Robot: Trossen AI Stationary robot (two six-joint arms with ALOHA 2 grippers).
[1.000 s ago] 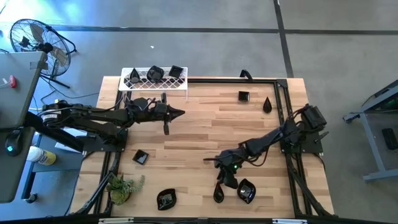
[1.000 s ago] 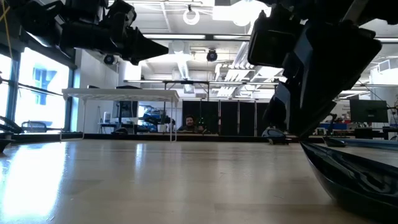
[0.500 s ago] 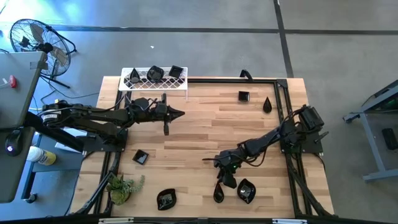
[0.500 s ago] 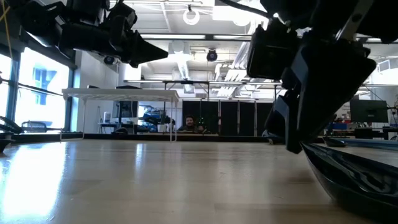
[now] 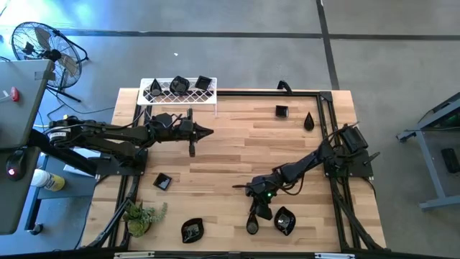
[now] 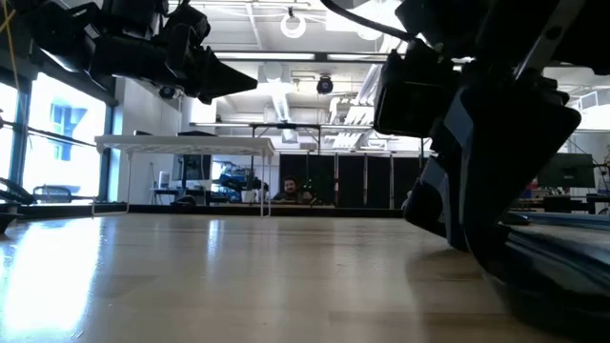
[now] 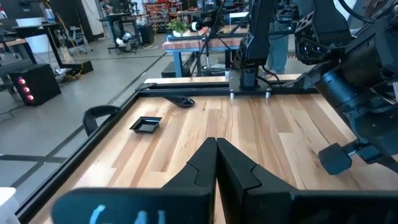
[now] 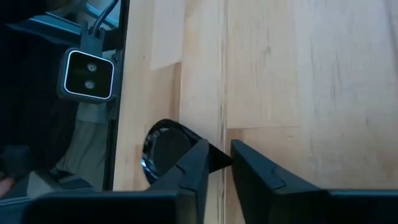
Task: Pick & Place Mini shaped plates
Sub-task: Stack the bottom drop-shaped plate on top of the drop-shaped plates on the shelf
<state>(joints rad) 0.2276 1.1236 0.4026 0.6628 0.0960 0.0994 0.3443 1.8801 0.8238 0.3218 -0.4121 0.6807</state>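
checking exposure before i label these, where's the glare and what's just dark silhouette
Low view: bright ceiling lights and window leave both arms black silhouettes, the right gripper a featureless mass. Right wrist view: the teardrop plate shows a glossy rim highlight. High view: even light, soft shadows on the table.

Two dark, jointed robot arms with black pincers

Both arms are matte black, built of blocky joint housings linked by slim tubular segments, with thin black cables looped along them. The left pincer [image 7: 216, 163] ends in two tapered, angular black fingers [image 7: 198, 168] forming a wedge-shaped tip. The right pincer [image 8: 225, 163] has the same dark, faceted fingers [image 8: 258, 171]. A small green light glows on the right arm's wrist housing [image 5: 267, 193].
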